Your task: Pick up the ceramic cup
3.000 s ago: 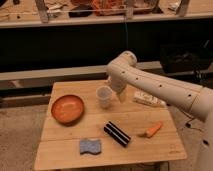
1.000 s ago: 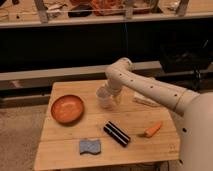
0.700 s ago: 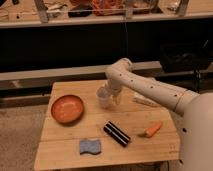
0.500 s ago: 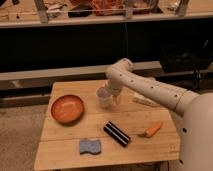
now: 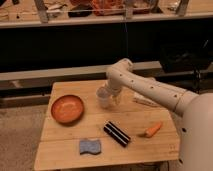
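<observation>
As the robot's white arm [image 5: 150, 90] reached in from the right over a pale, slatted wooden table [image 5: 65, 152], its two-finger gripper [image 5: 112, 99] hung low at the right side of the small whitish-grey ceramic cup [image 5: 102, 96], jaws spread wide apart and clamped on nothing. Whether a finger touched the cup's wall, or stood on either side of it, could not be made out. The cup stood upright on the boards near the middle of the table's far half, handleless, smooth and slightly narrower toward its base.

Just to the cup's left sat a wide, shallow orange bowl [image 5: 67, 108], round and glossy, close by but apart from the cup. Nearer the front edge lay a soft-looking blue-grey sponge [image 5: 90, 146] with wavy sides, and beside it, set at a slant, a flat black rectangular block [image 5: 117, 133] marked with pale stripes. A small orange carrot-shaped piece [image 5: 152, 130] rested toward the right edge. Behind the arm's forearm a flat whitish object [image 5: 144, 100] lay partly hidden, too blurred to name.

The arm's rounded elbow [image 5: 120, 70] rose above the cup, and the robot's bulky white body [image 5: 197, 135] filled the lower right corner. A long cluttered shelf [image 5: 100, 19] ran across the background over dark shadow.
</observation>
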Tool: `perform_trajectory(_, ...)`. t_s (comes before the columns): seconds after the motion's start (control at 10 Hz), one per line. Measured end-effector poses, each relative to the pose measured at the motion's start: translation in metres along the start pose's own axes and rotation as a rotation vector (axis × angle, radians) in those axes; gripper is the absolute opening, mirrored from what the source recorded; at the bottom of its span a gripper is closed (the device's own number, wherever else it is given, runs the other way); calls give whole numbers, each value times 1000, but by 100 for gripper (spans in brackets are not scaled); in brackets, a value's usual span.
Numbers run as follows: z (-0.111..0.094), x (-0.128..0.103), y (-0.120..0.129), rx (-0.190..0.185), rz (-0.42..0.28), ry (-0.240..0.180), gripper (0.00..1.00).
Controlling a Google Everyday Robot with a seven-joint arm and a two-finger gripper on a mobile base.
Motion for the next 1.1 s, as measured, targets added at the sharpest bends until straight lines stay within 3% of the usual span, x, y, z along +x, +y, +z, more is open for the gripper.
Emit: perform_trajectory(1.1, 6, 3, -3, 17, -5, -8, 80)
